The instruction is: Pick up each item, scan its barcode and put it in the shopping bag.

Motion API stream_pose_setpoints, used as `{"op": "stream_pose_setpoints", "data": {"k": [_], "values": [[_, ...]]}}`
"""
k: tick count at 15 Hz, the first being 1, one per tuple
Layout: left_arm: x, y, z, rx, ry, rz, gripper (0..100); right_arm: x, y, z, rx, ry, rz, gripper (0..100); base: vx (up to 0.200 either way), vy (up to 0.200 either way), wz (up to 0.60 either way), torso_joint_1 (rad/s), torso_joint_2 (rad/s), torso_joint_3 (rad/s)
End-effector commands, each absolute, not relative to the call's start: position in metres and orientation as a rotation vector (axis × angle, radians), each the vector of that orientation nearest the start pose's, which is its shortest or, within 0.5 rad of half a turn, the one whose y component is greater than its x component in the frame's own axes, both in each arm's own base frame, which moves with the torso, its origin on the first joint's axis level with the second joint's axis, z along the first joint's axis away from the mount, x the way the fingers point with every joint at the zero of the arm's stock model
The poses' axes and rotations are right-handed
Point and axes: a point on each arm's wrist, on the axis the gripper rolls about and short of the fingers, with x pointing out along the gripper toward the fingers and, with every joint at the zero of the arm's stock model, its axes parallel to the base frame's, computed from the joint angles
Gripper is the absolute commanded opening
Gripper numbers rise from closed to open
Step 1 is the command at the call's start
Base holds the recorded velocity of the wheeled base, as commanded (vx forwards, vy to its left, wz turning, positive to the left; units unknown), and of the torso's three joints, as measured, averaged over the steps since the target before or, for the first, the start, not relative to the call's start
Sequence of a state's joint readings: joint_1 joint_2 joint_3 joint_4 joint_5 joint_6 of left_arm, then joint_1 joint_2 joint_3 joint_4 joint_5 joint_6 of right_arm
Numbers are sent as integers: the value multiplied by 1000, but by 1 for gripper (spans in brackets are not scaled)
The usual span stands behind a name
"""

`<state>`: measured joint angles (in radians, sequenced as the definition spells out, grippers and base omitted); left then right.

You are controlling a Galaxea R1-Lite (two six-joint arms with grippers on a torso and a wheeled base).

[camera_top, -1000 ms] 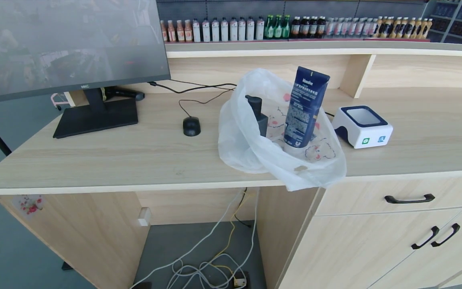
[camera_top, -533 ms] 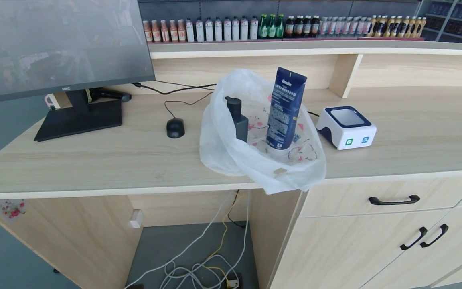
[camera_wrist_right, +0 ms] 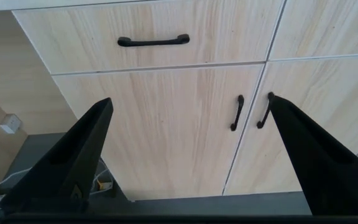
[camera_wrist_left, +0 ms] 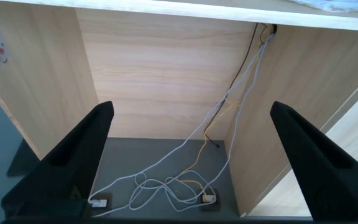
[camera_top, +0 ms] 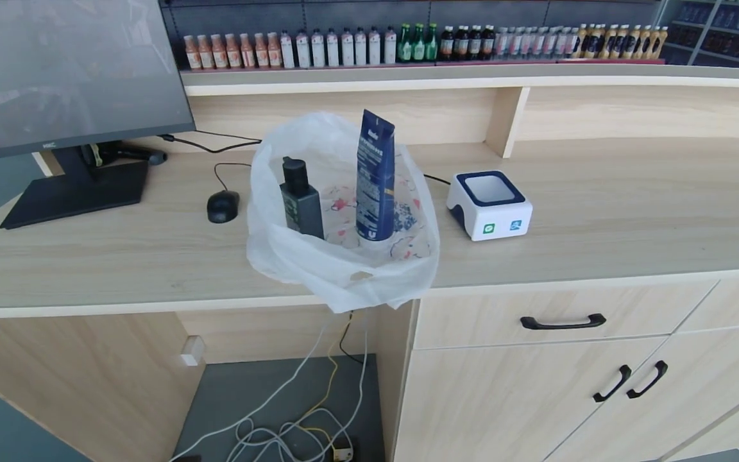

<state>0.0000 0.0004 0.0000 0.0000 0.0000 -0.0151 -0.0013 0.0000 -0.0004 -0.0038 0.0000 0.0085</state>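
Observation:
A translucent white shopping bag (camera_top: 344, 269) sits open on the wooden counter (camera_top: 600, 224), its front hanging over the edge. Inside it stand a dark pump bottle (camera_top: 301, 202) and a tall blue tube (camera_top: 374, 176), both upright. To the right of the bag is a white and navy barcode scanner (camera_top: 489, 205). My left gripper (camera_wrist_left: 188, 162) is open at about counter height, facing the open bay under the counter with its cables (camera_wrist_left: 185, 180). My right gripper (camera_wrist_right: 188, 155) is open too, in front of the cabinet doors (camera_wrist_right: 166, 124).
A monitor (camera_top: 68, 70) on a black stand fills the counter's left end, with a black mouse (camera_top: 222, 206) beside the bag. A raised shelf (camera_top: 472, 77) runs behind the counter, and bottles line a rack beyond. A drawer handle (camera_top: 562, 322) and door handles (camera_top: 632, 380) are at the lower right.
The head view has moved to the right, so the whole scene slides left in the picture. The bag, bottle, tube and scanner keep their places relative to each other.

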Motion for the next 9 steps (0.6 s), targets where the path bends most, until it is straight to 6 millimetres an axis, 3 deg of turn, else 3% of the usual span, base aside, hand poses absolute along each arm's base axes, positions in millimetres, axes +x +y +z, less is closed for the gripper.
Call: {"op": "stream_pose_setpoints", "data": {"k": [1,9], "values": [[-23,0,75,-15,0,0,100,-23,0,76,8,-5,-2,100,0,-200,0,-2,7,-2],[-23,0,75,-15,0,0,100,-23,0,76,8,-5,-2,100,0,-200,0,1,2,2]]}}
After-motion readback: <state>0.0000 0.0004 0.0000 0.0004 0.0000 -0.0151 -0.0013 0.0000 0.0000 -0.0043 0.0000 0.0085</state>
